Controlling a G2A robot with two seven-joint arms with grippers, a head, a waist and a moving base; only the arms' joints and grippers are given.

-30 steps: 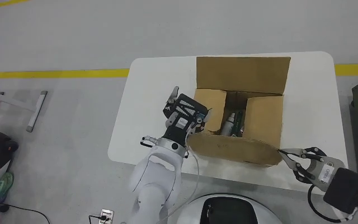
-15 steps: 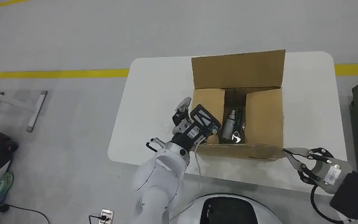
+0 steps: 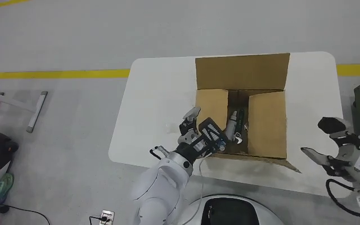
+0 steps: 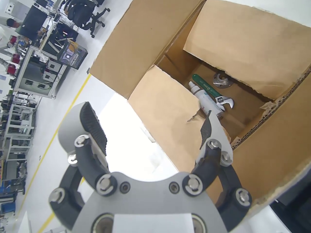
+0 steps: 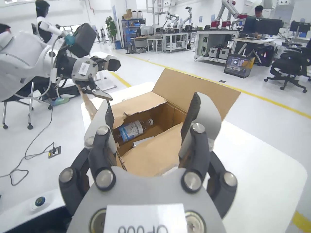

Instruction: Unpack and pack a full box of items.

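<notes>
The open cardboard box (image 3: 242,70) stands on the white table (image 3: 157,101) with its flaps spread. Inside lie a green-handled wrench (image 4: 211,90), a white tube (image 4: 206,101), a metal flange (image 4: 221,79) and a brown bottle with a blue label (image 5: 132,128). My left gripper (image 3: 205,128) hovers open at the box's front left corner, one finger (image 4: 211,127) over the left flap's torn edge. My right gripper (image 3: 322,139) is open and empty, off the box's right side near the table's front right corner.
The box's front flap (image 3: 264,162) stands up, tilted a little outward. A small clear scrap (image 3: 167,125) lies on the table left of the box. Bare table surface stretches along the left side and behind the right flap.
The right gripper drew back to the right, away from the front flap. The left gripper moved right along the box's front left corner. The box shifted slightly.
</notes>
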